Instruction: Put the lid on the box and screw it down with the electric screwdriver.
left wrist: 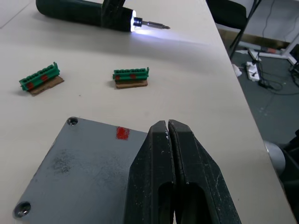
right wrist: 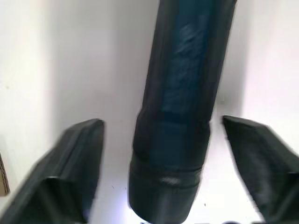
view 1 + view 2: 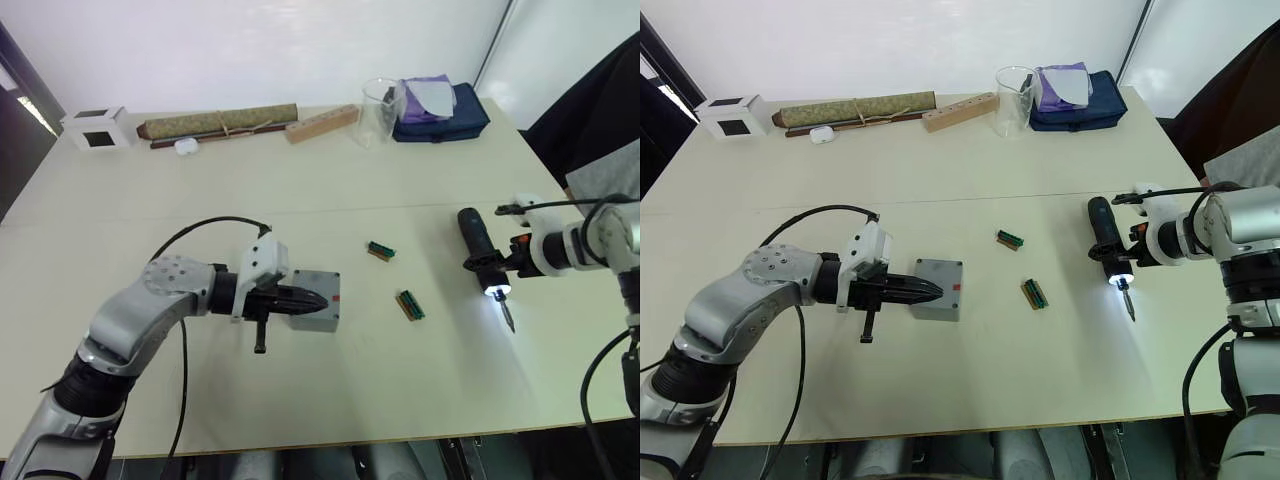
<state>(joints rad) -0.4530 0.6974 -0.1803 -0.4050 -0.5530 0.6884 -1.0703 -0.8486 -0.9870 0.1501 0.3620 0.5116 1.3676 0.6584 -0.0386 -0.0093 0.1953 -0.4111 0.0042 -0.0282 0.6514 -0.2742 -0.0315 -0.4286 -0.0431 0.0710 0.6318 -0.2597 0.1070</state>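
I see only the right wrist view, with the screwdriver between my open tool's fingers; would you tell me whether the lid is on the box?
Observer: Yes, the lid sits on the box, with screw heads showing at two corners.
Operator: Where is the left tool?
Observer: The left tool is shut, over the lid's edge near the red mark.
Operator: Does anything lie between the box and the screwdriver?
Observer: Two green connectors lie on the table between them.
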